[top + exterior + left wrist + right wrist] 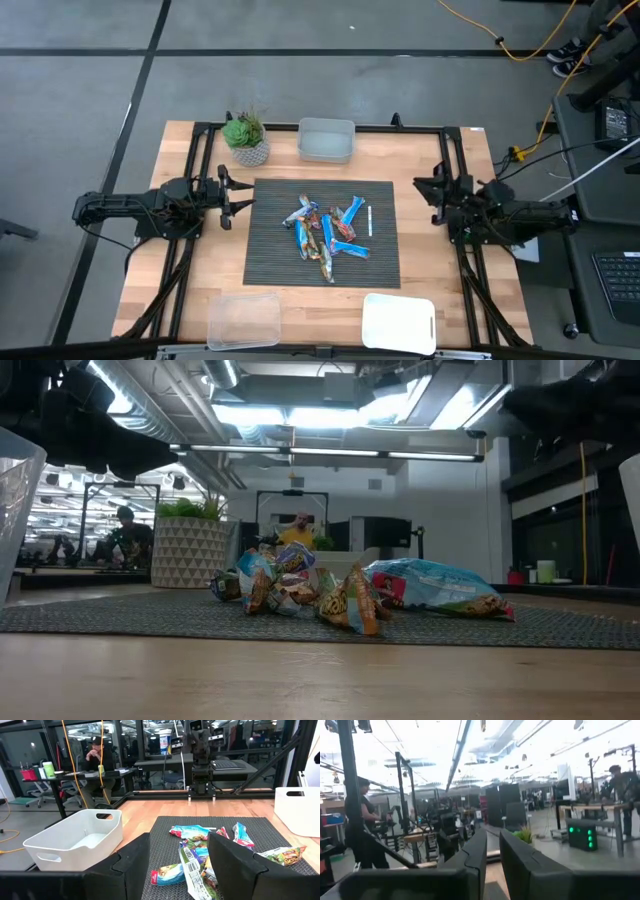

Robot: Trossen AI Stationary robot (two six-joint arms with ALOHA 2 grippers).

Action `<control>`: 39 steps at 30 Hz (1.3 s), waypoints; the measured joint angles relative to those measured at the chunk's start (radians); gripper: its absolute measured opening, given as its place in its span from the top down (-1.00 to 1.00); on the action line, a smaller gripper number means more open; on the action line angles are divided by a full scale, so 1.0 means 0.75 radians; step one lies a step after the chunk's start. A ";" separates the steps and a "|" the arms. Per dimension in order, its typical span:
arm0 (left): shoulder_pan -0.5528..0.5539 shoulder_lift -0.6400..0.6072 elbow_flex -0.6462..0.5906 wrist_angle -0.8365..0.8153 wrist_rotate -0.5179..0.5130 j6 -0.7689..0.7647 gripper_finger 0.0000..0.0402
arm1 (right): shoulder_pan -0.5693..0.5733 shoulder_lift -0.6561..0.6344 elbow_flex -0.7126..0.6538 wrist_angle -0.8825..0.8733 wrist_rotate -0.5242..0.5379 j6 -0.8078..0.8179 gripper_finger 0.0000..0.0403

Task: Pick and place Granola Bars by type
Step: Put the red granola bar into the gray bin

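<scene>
Nothing is sorted yet: the shiny wrapped Granola Bars all lie piled on the dark ribbed mat at the tabletop's middle. Left end effector and right end effector are both empty, the left waiting and the right moving at the mat's sides. The 3 containers hold no bars.

We see two dark, near-black jointed arms, their bulky housings mounted on black tube frames at the table's sides. The left gripper and right gripper each end in two broad, flat, matte black fingers, angular in outline, with black cables trailing from both bases.
</scene>
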 joint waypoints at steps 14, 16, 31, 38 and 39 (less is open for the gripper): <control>0.000 0.000 0.000 0.000 0.000 0.000 0.06 | 0.000 0.019 0.055 0.072 -0.010 0.237 0.72; 0.000 0.000 0.000 0.000 0.000 0.000 0.06 | 0.000 0.056 0.147 -0.088 -0.021 0.244 0.70; 0.000 0.000 0.000 0.000 0.000 0.000 0.07 | -0.008 0.844 1.112 -1.199 -0.045 0.022 -0.06; 0.000 0.000 0.000 -0.001 0.000 0.000 0.06 | -0.077 1.197 1.278 -1.386 -0.113 -0.062 -0.21; 0.000 0.000 0.000 0.000 0.000 0.000 0.06 | -0.087 1.244 1.282 -1.385 -0.149 -0.087 -0.22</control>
